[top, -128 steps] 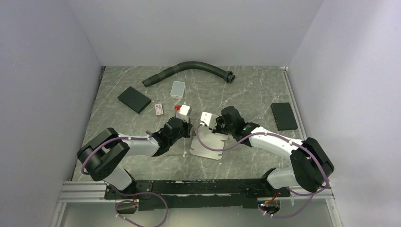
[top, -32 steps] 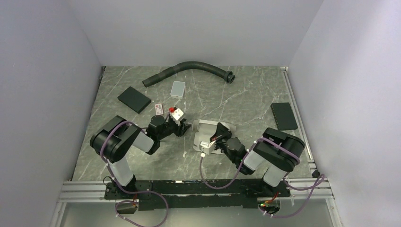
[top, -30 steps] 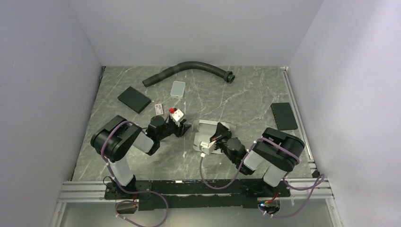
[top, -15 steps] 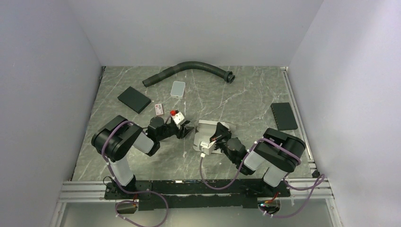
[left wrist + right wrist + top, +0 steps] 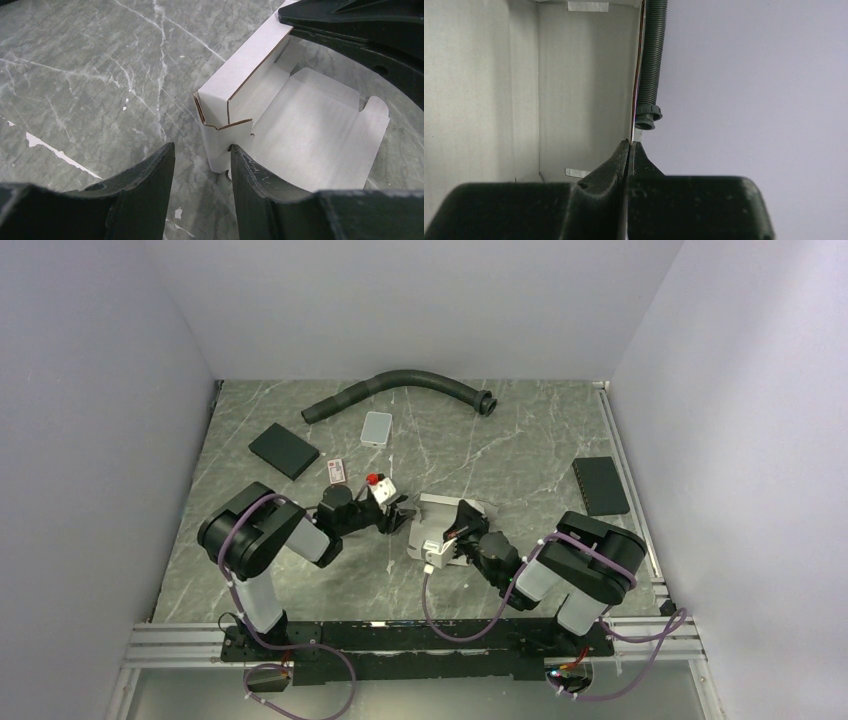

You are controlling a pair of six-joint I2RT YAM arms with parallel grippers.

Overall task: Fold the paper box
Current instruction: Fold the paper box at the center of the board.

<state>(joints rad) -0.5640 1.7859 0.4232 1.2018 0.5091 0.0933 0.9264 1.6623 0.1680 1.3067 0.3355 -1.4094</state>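
Beside the paper box, left fingers have edged nearer.

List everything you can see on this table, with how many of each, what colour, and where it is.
paper box: one, white, middle of the table, partly folded
hose: one, black, curved along the far edge
black pads: two, black, one far left, the other by the right edge
grey tile: one, light grey, just in front of the hose
small card: one, white and pinkish, right of the left pad
table: one, grey marble pattern, under everything
left tool: one, black, fingers apart at a corner of the box
right tool: one, black, closed on the edge of a box wall
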